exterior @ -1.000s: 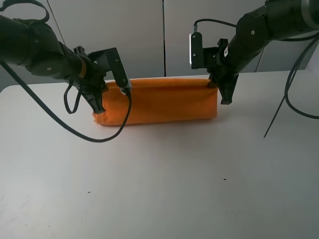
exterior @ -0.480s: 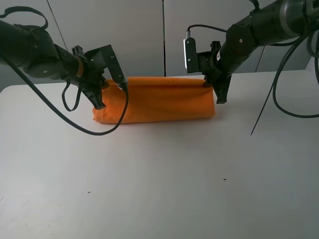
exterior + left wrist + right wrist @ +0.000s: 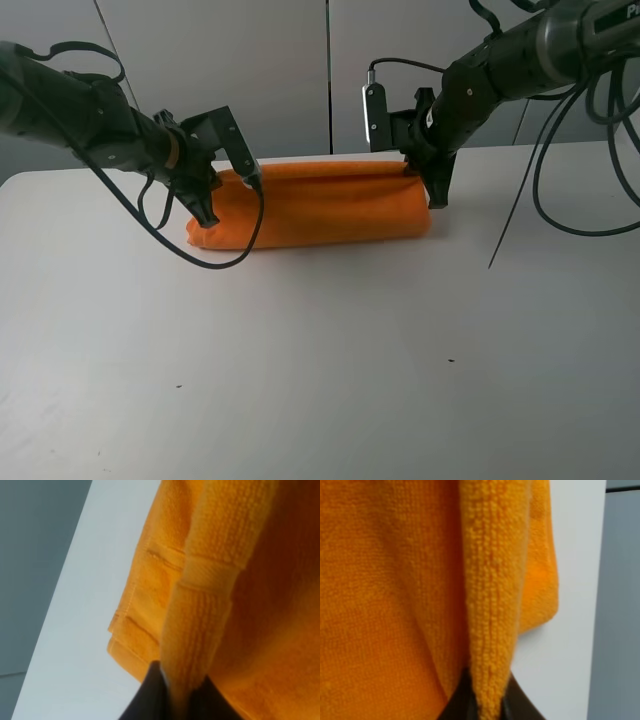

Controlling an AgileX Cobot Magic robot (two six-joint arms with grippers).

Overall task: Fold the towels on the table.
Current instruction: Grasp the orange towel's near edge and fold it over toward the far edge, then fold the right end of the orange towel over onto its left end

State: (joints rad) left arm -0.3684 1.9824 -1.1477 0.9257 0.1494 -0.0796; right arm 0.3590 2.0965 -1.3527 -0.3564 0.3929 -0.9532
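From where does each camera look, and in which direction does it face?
Exterior high: above the table, looking down and across at the towel; left gripper and right gripper show.
Left wrist: on that arm, looking past its fingers at the pinched towel.
Right wrist: on that arm, looking past its fingers at the pinched towel.
All three share towel and table.

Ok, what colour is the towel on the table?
Bright orange towel, plain terry with no pattern; clearest in the left wrist view.

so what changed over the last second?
The right gripper slid slightly toward the middle, dragging its end of the towel along. The left gripper barely shifted. Both stay clamped on the towel's edge, and the towel still lies doubled over on the table.
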